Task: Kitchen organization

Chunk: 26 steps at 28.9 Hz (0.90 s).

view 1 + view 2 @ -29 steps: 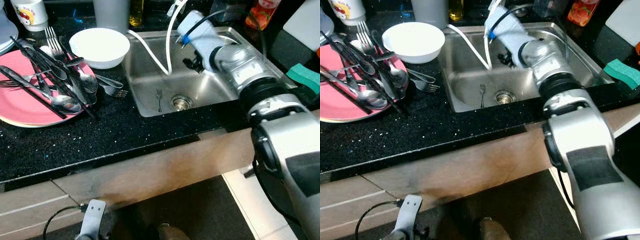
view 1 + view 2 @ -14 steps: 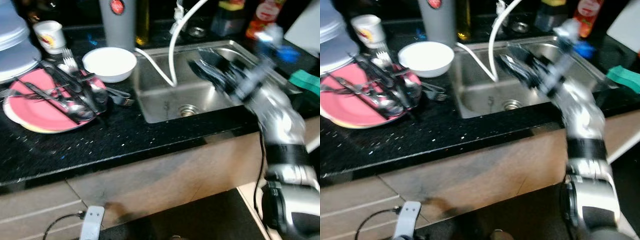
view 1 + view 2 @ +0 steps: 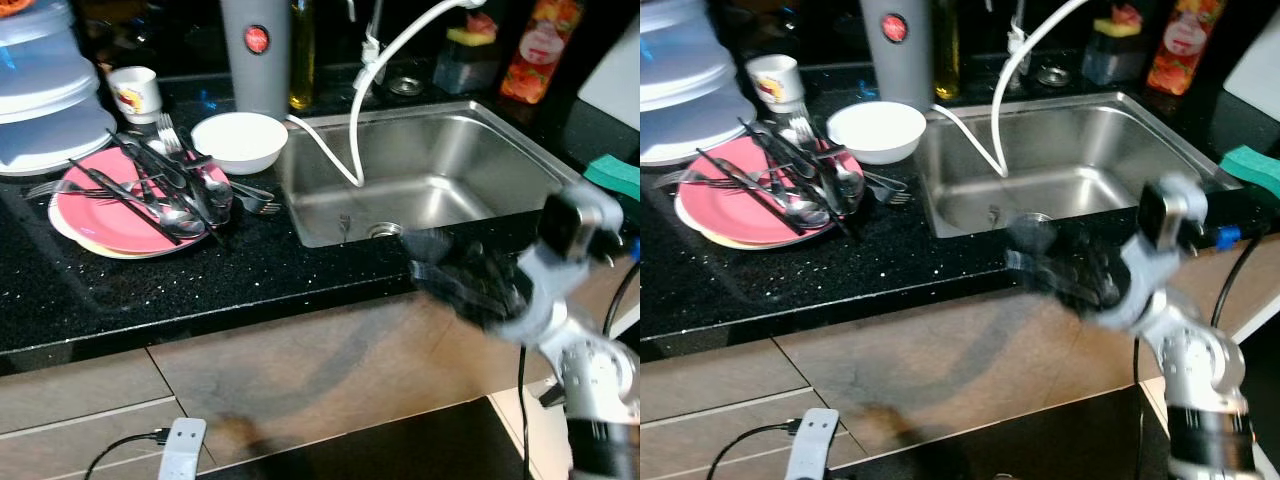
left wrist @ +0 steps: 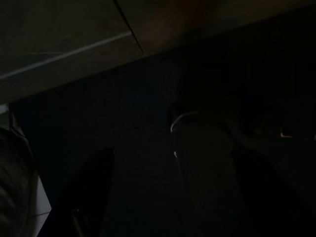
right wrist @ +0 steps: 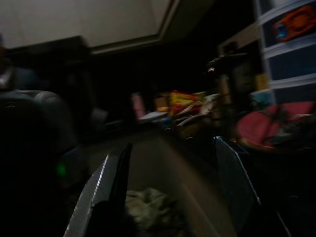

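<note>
in the left eye view the right gripper (image 3: 455,275) hung blurred before the counter edge, wrist raised, below the sink (image 3: 520,135); cutlery (image 3: 165,185) lay on the pink plate (image 3: 85,215). in the right wrist view its fingers (image 5: 111,190) stood apart, empty. the left wrist view was dark; i cannot tell the left gripper's state.

Head views dim, right arm (image 3: 560,290) motion-blurred; wrist views v. dark, soft.

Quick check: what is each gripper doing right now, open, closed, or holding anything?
Left gripper: hanging idle in the dark, fingers apart, open and empty.
Right gripper: in front of the counter edge, fingers spread, open, holding nothing.
</note>
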Motion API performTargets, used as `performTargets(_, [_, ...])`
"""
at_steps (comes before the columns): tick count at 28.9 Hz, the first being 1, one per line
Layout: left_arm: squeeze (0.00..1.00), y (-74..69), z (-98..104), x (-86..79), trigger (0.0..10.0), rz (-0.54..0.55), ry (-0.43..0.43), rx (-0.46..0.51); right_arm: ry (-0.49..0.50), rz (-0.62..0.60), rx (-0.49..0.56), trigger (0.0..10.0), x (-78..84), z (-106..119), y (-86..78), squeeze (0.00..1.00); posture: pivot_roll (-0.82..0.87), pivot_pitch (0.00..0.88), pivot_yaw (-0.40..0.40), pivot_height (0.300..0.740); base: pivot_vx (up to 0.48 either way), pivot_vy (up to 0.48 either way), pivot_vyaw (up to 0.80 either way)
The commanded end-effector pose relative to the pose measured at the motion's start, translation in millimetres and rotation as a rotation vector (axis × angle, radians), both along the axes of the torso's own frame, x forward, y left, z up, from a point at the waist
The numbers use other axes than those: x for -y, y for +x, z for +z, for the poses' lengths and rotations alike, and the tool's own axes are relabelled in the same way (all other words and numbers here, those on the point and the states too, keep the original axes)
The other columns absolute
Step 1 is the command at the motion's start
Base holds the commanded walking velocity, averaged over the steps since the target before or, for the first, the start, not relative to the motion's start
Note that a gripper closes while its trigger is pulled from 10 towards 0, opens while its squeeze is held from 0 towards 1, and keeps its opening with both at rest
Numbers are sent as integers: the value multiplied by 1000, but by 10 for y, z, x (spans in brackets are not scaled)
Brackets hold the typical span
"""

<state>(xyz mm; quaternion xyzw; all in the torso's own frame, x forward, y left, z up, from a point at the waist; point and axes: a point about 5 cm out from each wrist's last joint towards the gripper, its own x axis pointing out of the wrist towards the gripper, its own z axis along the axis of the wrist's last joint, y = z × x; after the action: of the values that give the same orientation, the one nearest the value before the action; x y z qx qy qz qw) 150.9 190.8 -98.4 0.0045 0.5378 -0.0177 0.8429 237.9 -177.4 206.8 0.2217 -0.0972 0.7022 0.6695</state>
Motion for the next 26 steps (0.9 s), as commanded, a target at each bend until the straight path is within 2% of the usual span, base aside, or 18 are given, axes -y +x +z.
performTargets(1, [0, -19, -4, -28, 10000, 18, -4, -12, -65, 81, -15, 10000, -51, -46, -101, 0, 32, 0, -4, 740, 0, 0, 0])
performTargets(2, [0, -19, -4, -28, 10000, 18, -4, -12, -65, 81, -15, 10000, -51, -46, -101, 0, 32, 0, -4, 740, 0, 0, 0])
performTargets(3, [0, -21, -5, -27, 10000, 18, -6, -15, -112, 94, -35, 10000, -51, -111, -135, 0, 31, 0, -5, 740, 0, 0, 0])
performTargets(5, [0, -27, -8, -26, 10000, 19, -10, -23, -296, 14, -106, 10000, 31, -389, -91, 0, 30, 0, -6, 740, 0, 0, 0])
performTargets(6, [0, -30, -10, -23, 10000, 21, -13, -28, -410, -57, -146, 10000, 123, -562, -63, 0, 29, 0, -5, 740, 0, 0, 0])
performTargets(8, [0, -32, -10, -23, 10000, 22, -14, -30, -434, -77, -155, 10000, 153, -604, -57, 0, 29, 0, -5, 740, 0, 0, 0])
performTargets(9, [0, -38, -13, -19, 10000, 23, -19, -37, -571, -130, -184, 10000, 274, -820, -62, 0, 30, 0, -6, 740, 0, 0, 0])
performTargets(10, [0, -41, -15, -17, 10000, 19, -22, -42, -658, -173, -274, 10000, 428, -1019, -89, 0, 30, 0, -7, 740, 0, 0, 0])
performTargets(13, [0, -48, -17, -17, 10000, 20, -23, -47, -767, -210, -384, 10000, 636, -1271, -192, 0, 34, 0, -5, 740, 0, 0, 0])
performTargets(14, [0, -48, -17, -17, 10000, 20, -23, -47, -767, -210, -384, 10000, 636, -1271, -192, 0, 34, 0, -5, 740, 0, 0, 0])
performTargets(16, [0, -51, -18, -20, 10000, 18, -21, -49, -840, -218, -437, 10000, 733, -1409, -278, 0, 32, 0, -3, 740, 0, 0, 0])
performTargets(18, [0, -51, -18, -20, 10000, 18, -21, -49, -840, -218, -437, 10000, 733, -1409, -278, 0, 32, 0, -3, 740, 0, 0, 0])
performTargets(19, [0, -52, -18, -23, 10000, 17, -19, -50, -892, -220, -479, 10000, 781, -1514, -340, 0, 32, 0, -4, 740, 0, 0, 0])
performTargets(20, [0, -53, -18, -29, 10000, 17, -16, -52, -1037, -282, -547, 10000, 880, -1793, -437, 0, 34, 0, -2, 740, 0, 0, 0])
performTargets(23, [0, -52, -17, -31, 10000, 16, -15, -52, -1087, -308, -563, 10000, 911, -1884, -462, 0, 34, 0, -1, 740, 0, 0, 0])
performTargets(26, [0, -50, -16, -36, 10000, 14, -11, -55, -1356, -562, -583, 10000, 1054, -2260, -488, 0, 31, 0, 2, 740, 0, 0, 0])
